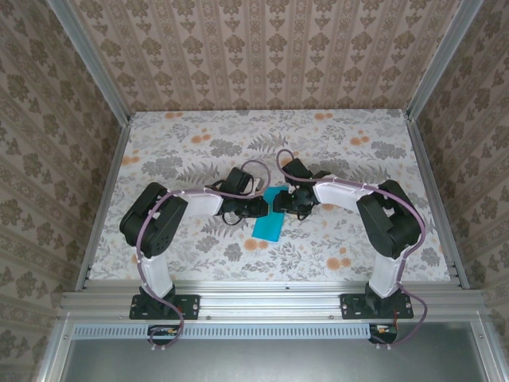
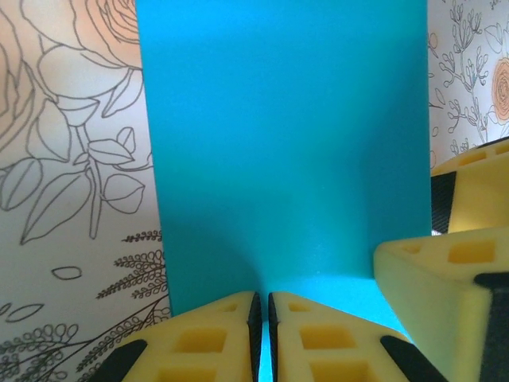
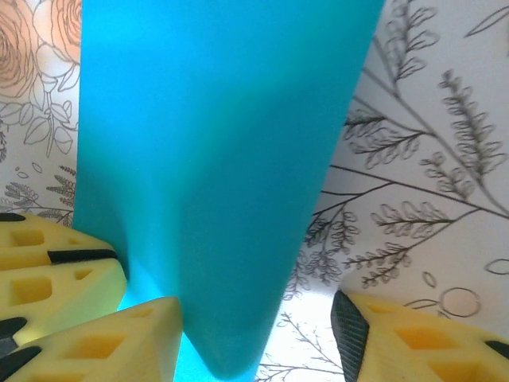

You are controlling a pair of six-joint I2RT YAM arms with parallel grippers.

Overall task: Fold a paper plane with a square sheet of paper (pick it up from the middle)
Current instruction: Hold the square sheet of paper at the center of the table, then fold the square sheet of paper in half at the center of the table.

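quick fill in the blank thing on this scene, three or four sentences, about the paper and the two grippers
1. The left gripper is ___ on the paper.
2. The right gripper has its jaws ___, with the paper between them.
3. The foam fingers of the grippers are coloured ___.
4. In the overhead view, the paper sits ___ the two grippers, over the flowered table.

Missing words: shut; open; yellow; between

Left hand pinched tight; right hand loosely parted.
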